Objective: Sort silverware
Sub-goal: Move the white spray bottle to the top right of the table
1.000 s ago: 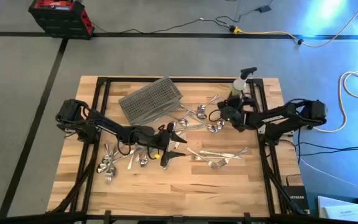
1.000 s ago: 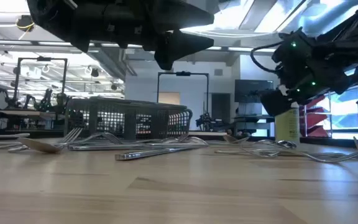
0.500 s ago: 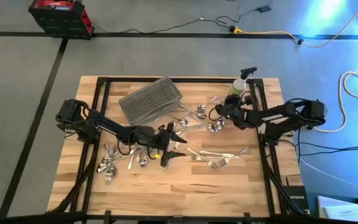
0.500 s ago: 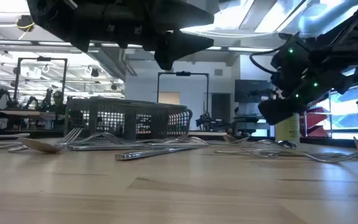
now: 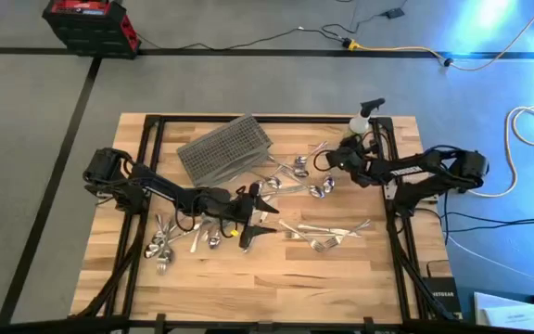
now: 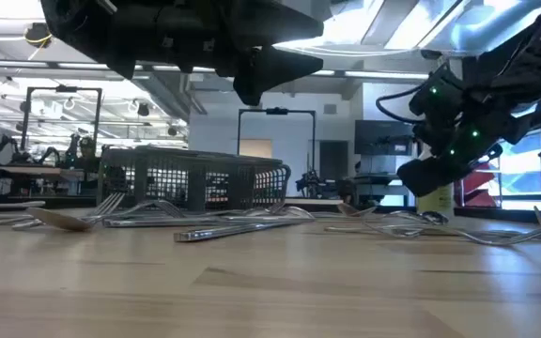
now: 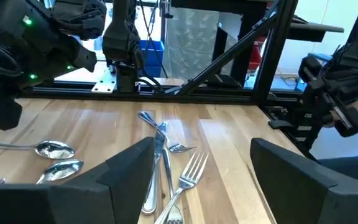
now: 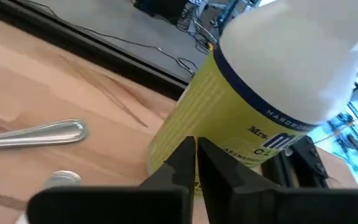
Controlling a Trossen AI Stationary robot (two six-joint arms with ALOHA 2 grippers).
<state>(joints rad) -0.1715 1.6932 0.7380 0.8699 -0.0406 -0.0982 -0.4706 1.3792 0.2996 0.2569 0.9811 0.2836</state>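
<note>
While your left gripper (image 5: pixel 260 221) hangs open and your right gripper (image 5: pixel 338 156) is closed empty, the silverware (image 5: pixel 297 173) lies flat, handles pointing every way.

- Your left arm (image 5: pixel 160 190): dark jointed links, black cables alongside.
- Your right arm (image 5: pixel 415 170): same dark build, white lettering on its link, green lights in the low view.

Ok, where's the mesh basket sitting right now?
In the high view the mesh basket lies at the table's far edge, left of centre, tilted. Loose silverware is scattered just to its right, and the left gripper is nearer the front.
</note>
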